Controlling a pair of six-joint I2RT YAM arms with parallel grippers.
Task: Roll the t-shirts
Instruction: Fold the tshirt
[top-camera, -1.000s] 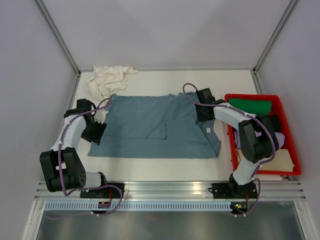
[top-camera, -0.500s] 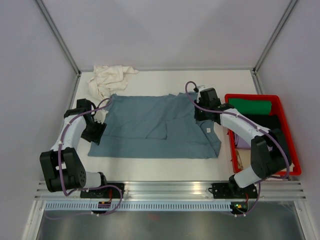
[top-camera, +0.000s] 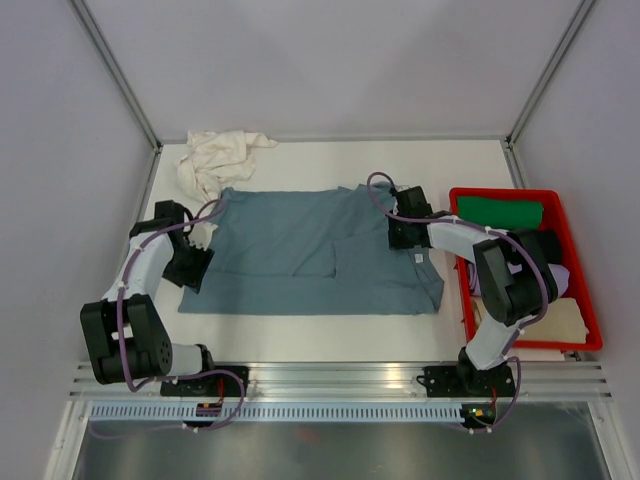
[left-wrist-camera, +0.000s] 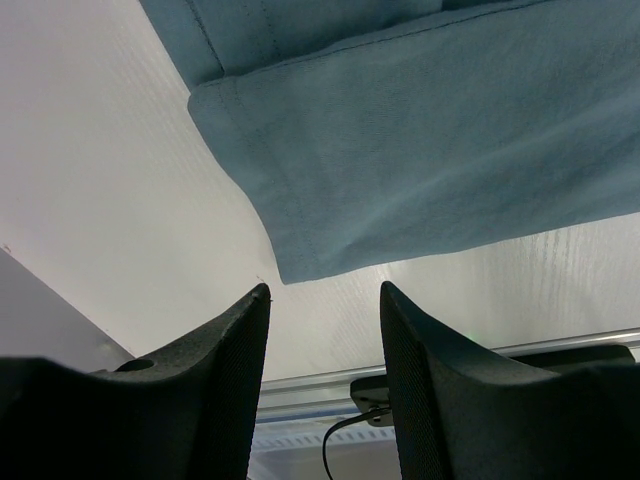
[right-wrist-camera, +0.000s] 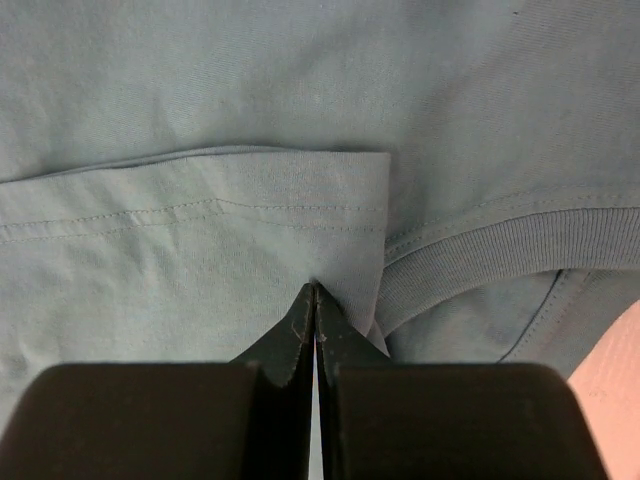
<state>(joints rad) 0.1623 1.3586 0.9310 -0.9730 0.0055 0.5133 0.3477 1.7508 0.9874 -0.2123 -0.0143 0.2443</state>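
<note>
no legible text, brand, number or sign in any view. white tag (top-camera: 414, 258) at collar of blue t-shirt (top-camera: 300, 262) seen from top camera, print too small to read.

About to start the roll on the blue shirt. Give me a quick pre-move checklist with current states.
1. Blue t-shirt spread flat on the table, sleeve folded in: ok.
2. Right gripper shut at the sleeve hem beside the collar: ok.
3. Cloth actually pinched in its jaws: cannot tell.
4. Left gripper open, nothing between its fingers: ok.
5. Left gripper gripping the hem corner: not ok; the corner lies just ahead of it, ungripped.
</note>
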